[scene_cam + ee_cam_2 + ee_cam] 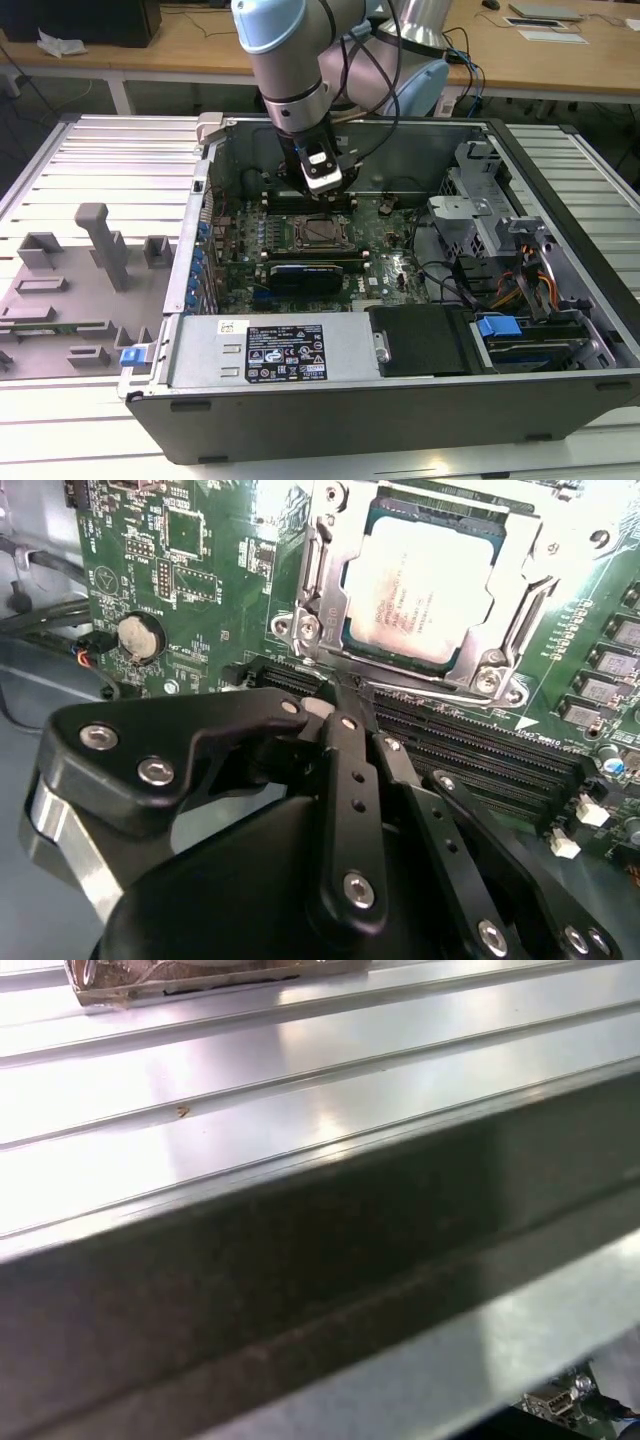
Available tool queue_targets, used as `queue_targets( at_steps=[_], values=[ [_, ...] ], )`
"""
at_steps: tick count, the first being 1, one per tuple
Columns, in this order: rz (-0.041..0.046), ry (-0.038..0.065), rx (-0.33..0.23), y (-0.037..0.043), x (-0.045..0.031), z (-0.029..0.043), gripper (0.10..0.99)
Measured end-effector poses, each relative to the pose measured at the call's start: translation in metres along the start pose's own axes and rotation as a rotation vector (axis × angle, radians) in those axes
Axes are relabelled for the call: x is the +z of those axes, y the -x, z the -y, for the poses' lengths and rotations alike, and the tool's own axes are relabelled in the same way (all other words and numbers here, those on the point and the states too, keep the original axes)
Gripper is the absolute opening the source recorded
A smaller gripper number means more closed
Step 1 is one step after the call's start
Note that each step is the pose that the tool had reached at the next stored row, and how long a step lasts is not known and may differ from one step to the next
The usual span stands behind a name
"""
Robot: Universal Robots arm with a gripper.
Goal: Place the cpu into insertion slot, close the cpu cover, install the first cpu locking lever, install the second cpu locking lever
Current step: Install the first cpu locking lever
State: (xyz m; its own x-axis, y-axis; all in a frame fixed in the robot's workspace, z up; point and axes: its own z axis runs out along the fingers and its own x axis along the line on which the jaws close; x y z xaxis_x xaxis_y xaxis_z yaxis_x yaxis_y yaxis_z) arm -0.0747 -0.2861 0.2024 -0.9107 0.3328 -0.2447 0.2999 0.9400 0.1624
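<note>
Open computer case (400,425) is seen on a ribbed metal table (90,160). A motherboard (395,262) and a power supply (200,360) are held inside. A printed label (285,352) is stuck on the power supply, its text too small to be made out. The cpu (420,585), faint print on its lid, is seated in the insertion slot (319,233), with the cpu cover (318,565) laid flat around it. The gripper (345,698) is held at the socket's edge by the RAM slots (480,770), fingers pressed together, nothing seen clamped. A locking lever (450,693) is laid along that edge.
</note>
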Motion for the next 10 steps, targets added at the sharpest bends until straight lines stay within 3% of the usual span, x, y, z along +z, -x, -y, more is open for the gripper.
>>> queue_targets(
  at_steps=[10],
  values=[
    [-0.0001,-0.001,0.0,-0.0017,0.007,0.0018,0.106]
  ],
)
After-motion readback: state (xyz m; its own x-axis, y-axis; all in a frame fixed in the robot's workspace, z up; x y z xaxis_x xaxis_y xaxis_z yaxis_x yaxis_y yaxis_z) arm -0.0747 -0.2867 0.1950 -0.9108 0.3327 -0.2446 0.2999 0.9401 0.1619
